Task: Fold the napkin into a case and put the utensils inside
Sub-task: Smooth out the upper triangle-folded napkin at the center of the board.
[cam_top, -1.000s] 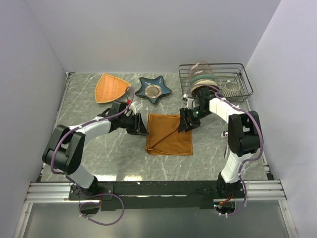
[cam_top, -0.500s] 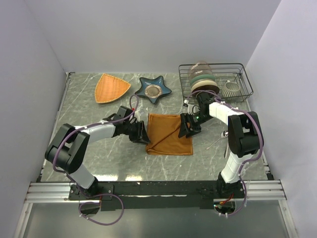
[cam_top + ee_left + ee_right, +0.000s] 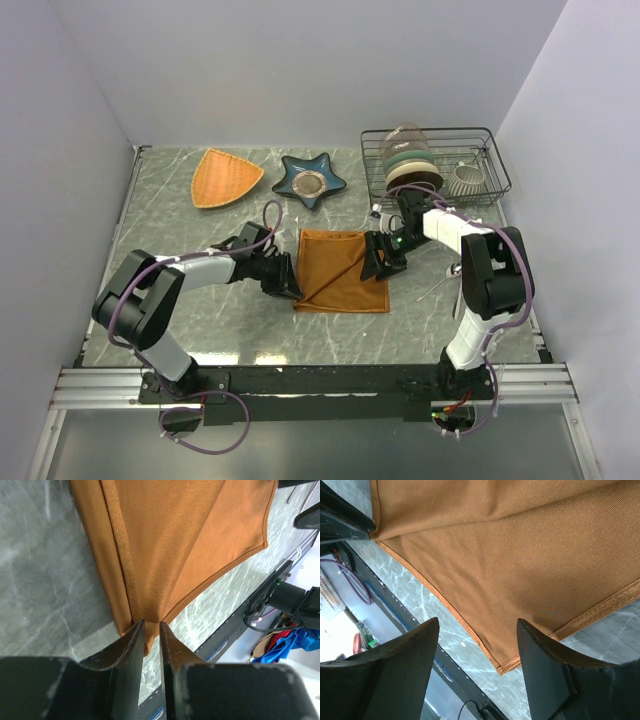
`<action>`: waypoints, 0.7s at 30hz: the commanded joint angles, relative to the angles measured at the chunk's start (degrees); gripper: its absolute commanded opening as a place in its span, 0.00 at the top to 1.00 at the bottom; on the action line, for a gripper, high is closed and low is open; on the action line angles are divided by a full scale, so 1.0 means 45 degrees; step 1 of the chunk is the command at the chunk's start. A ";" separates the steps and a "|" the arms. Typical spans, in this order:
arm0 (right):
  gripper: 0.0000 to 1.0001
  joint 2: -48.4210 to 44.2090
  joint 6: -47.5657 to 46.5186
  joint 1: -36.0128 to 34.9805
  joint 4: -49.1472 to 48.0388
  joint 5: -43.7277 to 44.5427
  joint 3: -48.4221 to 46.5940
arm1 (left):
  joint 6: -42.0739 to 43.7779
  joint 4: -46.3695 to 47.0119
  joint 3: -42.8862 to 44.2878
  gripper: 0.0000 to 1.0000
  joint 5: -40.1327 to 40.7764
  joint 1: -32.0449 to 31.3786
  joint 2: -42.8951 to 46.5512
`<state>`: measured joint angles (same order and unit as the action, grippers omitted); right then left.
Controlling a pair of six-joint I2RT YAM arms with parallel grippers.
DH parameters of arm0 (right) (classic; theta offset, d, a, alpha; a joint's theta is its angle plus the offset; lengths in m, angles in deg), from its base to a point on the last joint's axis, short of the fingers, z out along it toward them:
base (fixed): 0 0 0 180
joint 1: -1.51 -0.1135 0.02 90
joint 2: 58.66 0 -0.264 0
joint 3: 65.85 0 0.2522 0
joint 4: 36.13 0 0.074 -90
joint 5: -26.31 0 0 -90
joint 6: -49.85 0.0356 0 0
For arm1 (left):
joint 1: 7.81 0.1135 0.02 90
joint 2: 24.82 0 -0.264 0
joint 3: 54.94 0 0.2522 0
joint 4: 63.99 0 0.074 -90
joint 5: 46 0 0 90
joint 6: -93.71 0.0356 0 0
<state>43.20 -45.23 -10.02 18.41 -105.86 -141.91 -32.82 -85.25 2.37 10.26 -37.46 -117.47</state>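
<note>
The rust-orange napkin (image 3: 342, 272) lies flat on the marble table with a diagonal fold across it. My left gripper (image 3: 293, 288) sits low at its near left corner. In the left wrist view the jaws (image 3: 152, 625) stand almost together, not yet pinching that corner of the cloth (image 3: 190, 540). My right gripper (image 3: 378, 262) hovers over the napkin's right edge. Its fingers (image 3: 476, 625) are wide open around the near right corner of the cloth (image 3: 520, 545), holding nothing. A thin silver utensil (image 3: 438, 285) lies on the table to the right of the right gripper.
At the back sit a light orange woven triangular plate (image 3: 225, 177) and a blue star-shaped dish (image 3: 310, 181). A black wire rack (image 3: 487, 150) at the back right holds stacked bowls (image 3: 408, 158) and a ribbed cup (image 3: 467, 178).
My left gripper slid along the napkin's left edge to the near corner and narrowed over it. The right gripper moved slightly nearer along the right edge, still open.
</note>
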 commanded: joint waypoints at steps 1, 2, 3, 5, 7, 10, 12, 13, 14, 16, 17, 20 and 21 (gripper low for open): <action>0.29 -0.0683 0.0133 0.0023 -0.0350 -0.0257 0.0017 | -0.0300 0.0321 -0.0185 0.76 0.0133 -0.0111 -0.0117; 0.29 -0.0703 0.0114 0.0004 -0.0292 -0.0276 -0.0002 | -0.0203 0.0263 -0.0147 0.77 0.0230 -0.0111 -0.0020; 0.29 -0.0742 0.0094 0.0004 -0.0233 -0.0354 -0.0061 | -0.0086 0.0146 -0.0031 0.76 0.0309 -0.0111 0.0097; 0.28 -0.0820 -0.0041 0.0042 -0.0097 -0.0510 -0.0256 | 0.0342 0.0300 0.0029 0.73 0.0194 -0.0052 0.0913; 0.28 -0.0995 -0.0140 0.0081 -0.0038 -0.0822 -0.0586 | 0.0520 0.1194 -0.0126 0.67 -0.0584 0.0064 0.1754; 0.27 -0.1093 -0.0180 0.0373 0.0196 -0.1600 -0.1520 | 0.1298 0.2365 -0.0147 0.64 -0.2084 0.0007 0.3744; 0.27 -0.1035 -0.0063 0.0588 0.0158 -0.1896 -0.1934 | 0.1147 0.2798 -0.0263 0.67 -0.2734 -0.0013 0.3654; 0.27 -0.0977 0.0209 0.0628 0.0003 -0.2168 -0.2303 | 0.0721 0.3207 -0.0302 0.68 -0.3143 -0.0032 0.3267; 0.27 -0.0802 0.0405 0.0687 -0.0114 -0.2268 -0.2501 | 0.0388 0.3733 -0.0515 0.71 -0.3438 -0.0032 0.2973; 0.27 -0.0548 0.0892 0.0668 -0.0426 -0.2521 -0.3027 | -0.0954 0.4904 -0.0770 0.79 -0.3849 -0.0013 0.2097; 0.27 -0.0237 0.1069 0.0668 -0.0563 -0.2871 -0.3126 | -0.1466 0.6438 -0.0984 0.81 -0.4160 -0.0013 0.1801; 0.30 0.0310 0.2200 0.0668 -0.1441 -0.3477 -0.3323 | -0.2758 0.8243 -0.1006 0.90 -0.4513 -0.0052 0.0453; 0.34 0.0448 0.2610 0.0668 -0.1811 -0.3596 -0.3265 | -0.2954 0.8579 -0.1045 0.95 -0.4573 -0.0052 0.0121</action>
<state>42.31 -40.86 -6.96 15.98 -116.46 -155.11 -37.91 -60.82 -1.08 -4.99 -37.48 -111.26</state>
